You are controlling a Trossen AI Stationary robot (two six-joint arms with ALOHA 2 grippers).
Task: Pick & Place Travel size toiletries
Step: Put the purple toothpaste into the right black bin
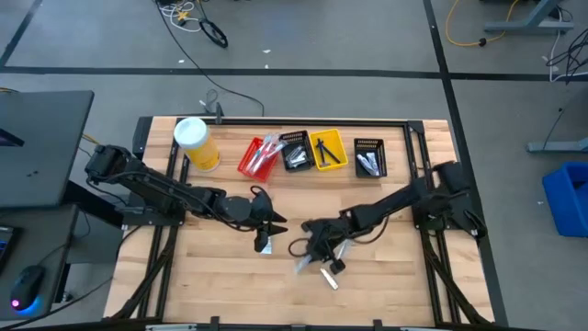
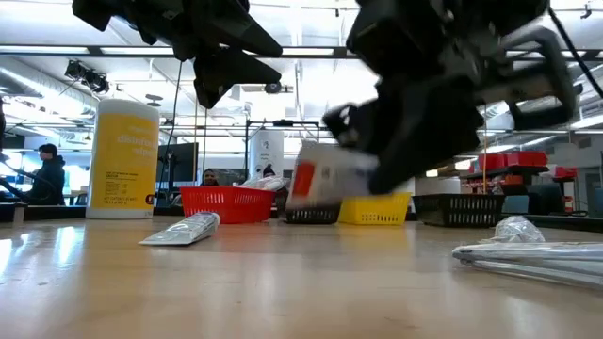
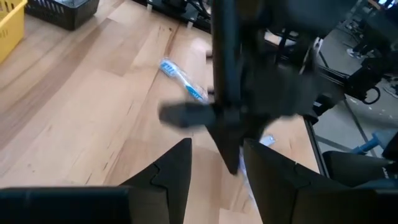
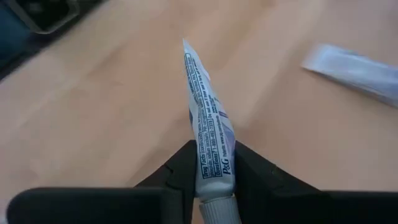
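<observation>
Step in hand: the right tool (image 4: 208,163) is gripping a small white-and-blue tube (image 4: 208,134) between its fingers, cap end toward the wrist; the pick is being completed near the middle of the surface (image 1: 220,276).
Right tool state: narrow, closed on the tube; in the low view the tube (image 2: 330,179) is hanging clear of the surface.
Left tool state: the left tool (image 3: 214,165) is standing partly open, holding nothing, hovering just beside the right arm above the surface.
Remaining items: a packet (image 1: 265,245) is lying under the left tool; a wrapped toothbrush (image 3: 183,78) is lying beyond it; a second tube (image 2: 184,231) is lying flat near the middle of the surface.
Bins: red, black, yellow (image 1: 327,150) and black bins are standing in a row at the far edge.
Next move, judged: carrying the tube up and across to the bin row, well apart from here, is calling for a lift that clears the left arm; which bin takes tubes cannot be told.
</observation>
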